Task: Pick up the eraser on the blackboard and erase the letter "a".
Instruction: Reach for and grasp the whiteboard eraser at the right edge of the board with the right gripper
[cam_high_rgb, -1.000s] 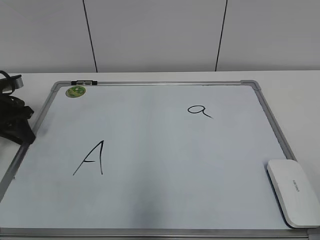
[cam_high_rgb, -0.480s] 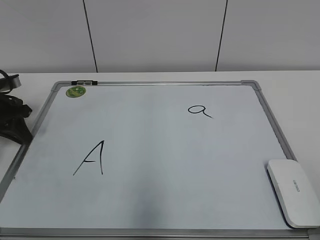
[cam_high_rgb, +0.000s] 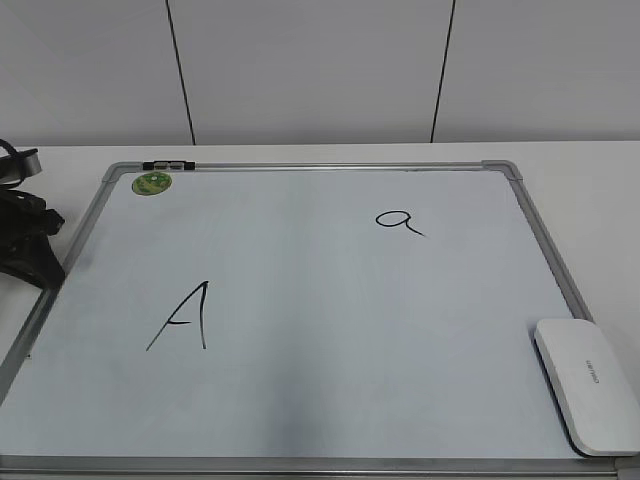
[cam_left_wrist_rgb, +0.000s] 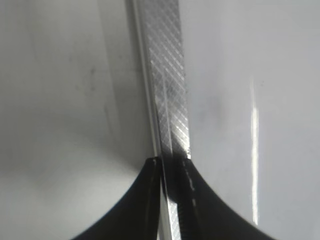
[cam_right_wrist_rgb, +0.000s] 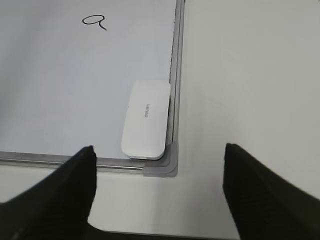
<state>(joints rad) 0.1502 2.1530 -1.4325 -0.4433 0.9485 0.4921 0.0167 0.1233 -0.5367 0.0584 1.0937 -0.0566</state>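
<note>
Both fingertips in view: right end effector (cam_right_wrist_rgb: 157, 170) spread; left end effector (cam_left_wrist_rgb: 170, 172) seemingly pressed together.

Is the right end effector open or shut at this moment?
Open. In the right wrist view the right end effector has its two dark fingers far apart, with nothing between them, short of the eraser.

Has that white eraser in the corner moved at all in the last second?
No. The eraser sits in the same spot against the blackboard's right frame, near its bottom corner.
</note>
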